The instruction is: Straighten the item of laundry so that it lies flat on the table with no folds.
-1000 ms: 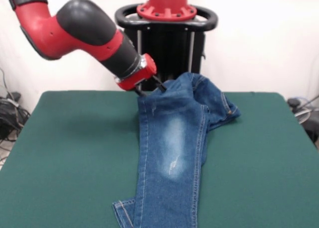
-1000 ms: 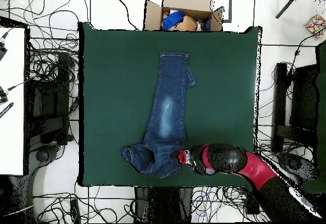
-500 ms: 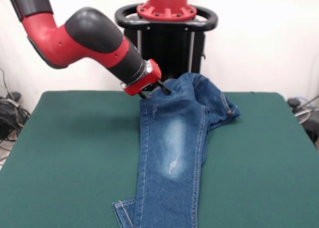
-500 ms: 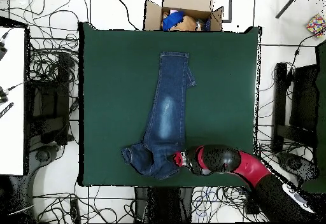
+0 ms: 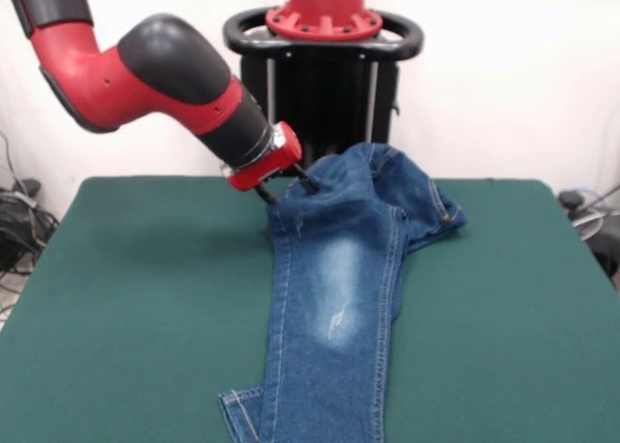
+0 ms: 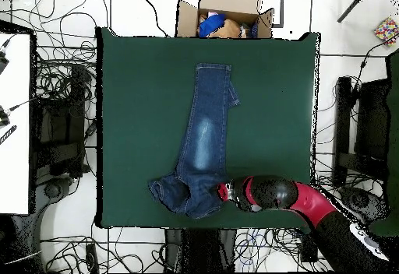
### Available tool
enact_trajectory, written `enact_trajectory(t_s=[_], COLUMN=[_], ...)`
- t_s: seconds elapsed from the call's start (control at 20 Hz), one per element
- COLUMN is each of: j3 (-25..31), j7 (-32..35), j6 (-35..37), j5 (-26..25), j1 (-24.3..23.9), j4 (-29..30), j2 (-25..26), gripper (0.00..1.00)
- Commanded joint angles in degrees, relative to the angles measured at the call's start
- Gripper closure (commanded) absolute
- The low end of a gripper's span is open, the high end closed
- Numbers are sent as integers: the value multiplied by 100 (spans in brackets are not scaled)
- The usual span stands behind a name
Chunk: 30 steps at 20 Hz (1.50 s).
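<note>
The item of laundry, a pair of blue jeans, lies lengthwise on the green table. The legs run toward the near edge, one hem folded out at the bottom left. The waist end is bunched up at the far side, with a fold sticking out to the right. My gripper sits at the left corner of the bunched waist, open, with its two dark fingers spread on the denim edge. From overhead, the jeans run up the table, and the gripper touches their lower right edge.
The robot's pedestal stands right behind the bunched waist. A cardboard box with coloured things sits past the table's near edge. Cables and equipment surround the table on the floor.
The gripper shifted right along the waist edge, then came back left and slightly lower. The jeans have barely moved.
</note>
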Motion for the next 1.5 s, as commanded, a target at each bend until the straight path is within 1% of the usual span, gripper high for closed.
enact_trajectory(t_s=[0.05,0.25,0.55,1.25,1.5], j3=[291,297,274,254,282], j7=[-697,-685,-724,-710,-902], j6=[-67,-70,-101,-207,-171], j5=[-351,-334,-338,-406,-410], j1=[219,245,271,283,298], j4=[-808,-821,-912,-916,-1171], j2=[-59,-72,113,161,441], gripper=[0,0,0,0,0])
